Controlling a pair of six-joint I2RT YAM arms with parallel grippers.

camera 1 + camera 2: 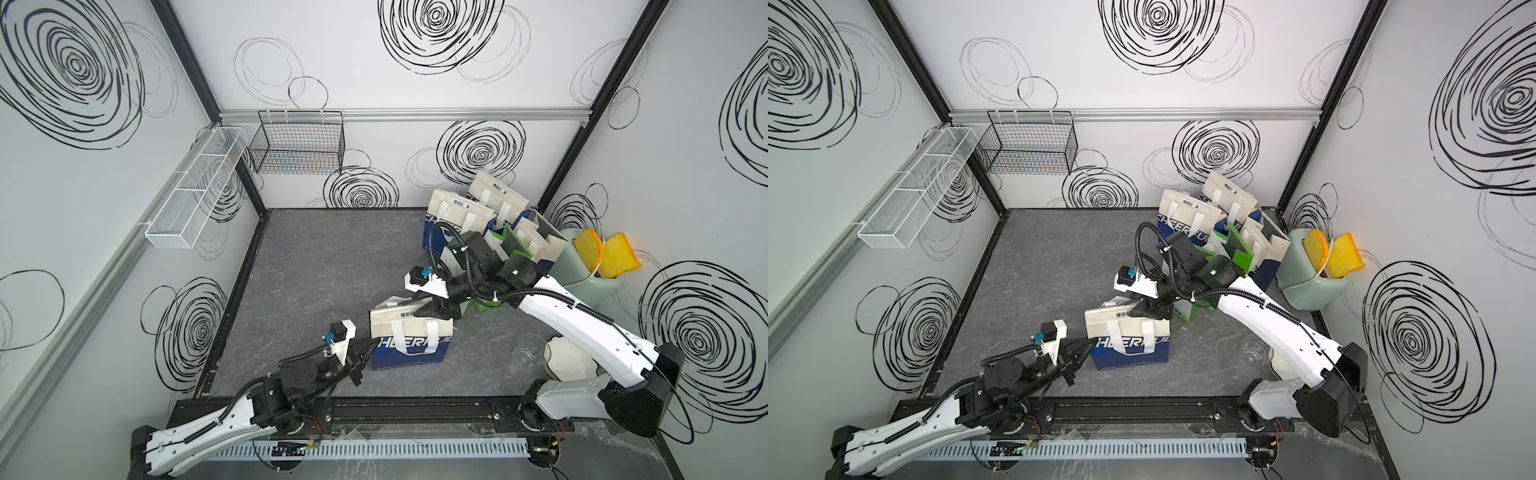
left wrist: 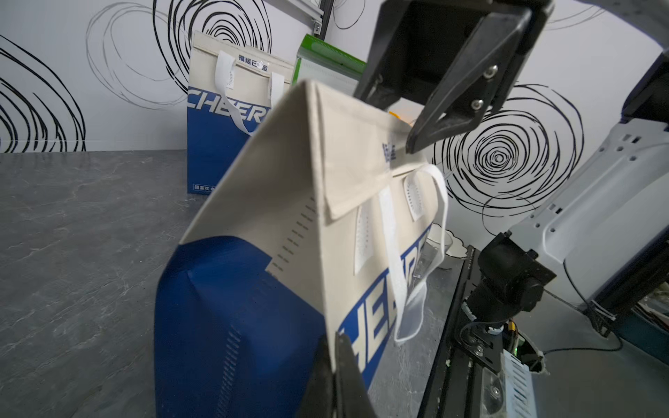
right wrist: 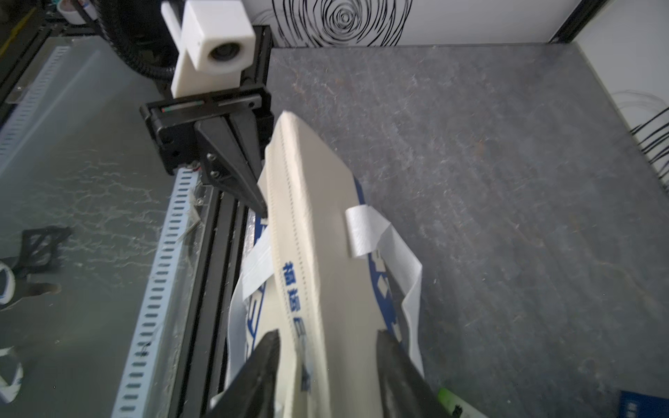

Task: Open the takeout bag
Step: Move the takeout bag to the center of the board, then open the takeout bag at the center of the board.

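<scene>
The takeout bag (image 1: 409,347) stands on the table (image 1: 316,266) near the front edge, its cream top folded over. The left hand (image 1: 374,344) is pinched together on the bag's side edge. The right hand (image 1: 430,309) sits over the folded top, its fingers (image 3: 394,365) apart and straddling it. More bags (image 1: 453,216) stand in the back right corner.

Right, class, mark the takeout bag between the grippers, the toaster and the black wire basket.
takeout bag (image 1: 411,357), in a top view, blue front panel.
toaster (image 1: 604,289), in a top view, green side.
black wire basket (image 1: 297,162), in a top view, front mesh.
</scene>
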